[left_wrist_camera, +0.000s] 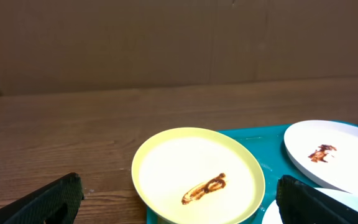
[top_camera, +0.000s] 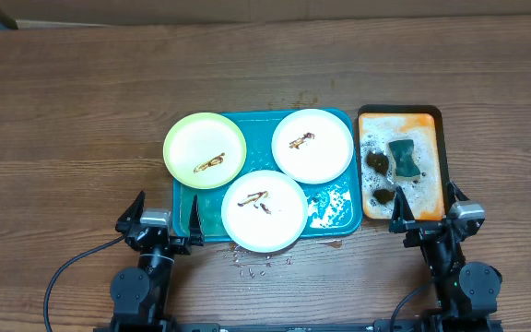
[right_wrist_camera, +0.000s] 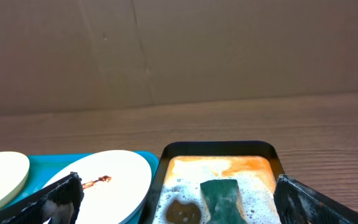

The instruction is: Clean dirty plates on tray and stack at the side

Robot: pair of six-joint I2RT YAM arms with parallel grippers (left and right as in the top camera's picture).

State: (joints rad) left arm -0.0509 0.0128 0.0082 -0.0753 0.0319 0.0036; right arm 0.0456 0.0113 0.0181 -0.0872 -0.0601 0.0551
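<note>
Three plates lie on the teal tray (top_camera: 330,217): a pale yellow-green plate (top_camera: 205,149) at the left, overhanging the rim, a white plate (top_camera: 312,145) at the back right, and a white plate (top_camera: 265,209) at the front. Each has a brown smear at its centre. The yellow-green plate (left_wrist_camera: 197,174), the tray (left_wrist_camera: 267,155) and a white plate (left_wrist_camera: 331,155) show in the left wrist view. My left gripper (top_camera: 159,228) is open and empty at the near edge, left of the tray. My right gripper (top_camera: 429,221) is open and empty at the near end of the orange tray.
The orange tray (top_camera: 402,122) right of the teal one holds foamy water and a green sponge (top_camera: 404,158); it shows in the right wrist view (right_wrist_camera: 219,165) with the sponge (right_wrist_camera: 221,198). Water drops lie on the table (top_camera: 261,267) in front of the teal tray.
</note>
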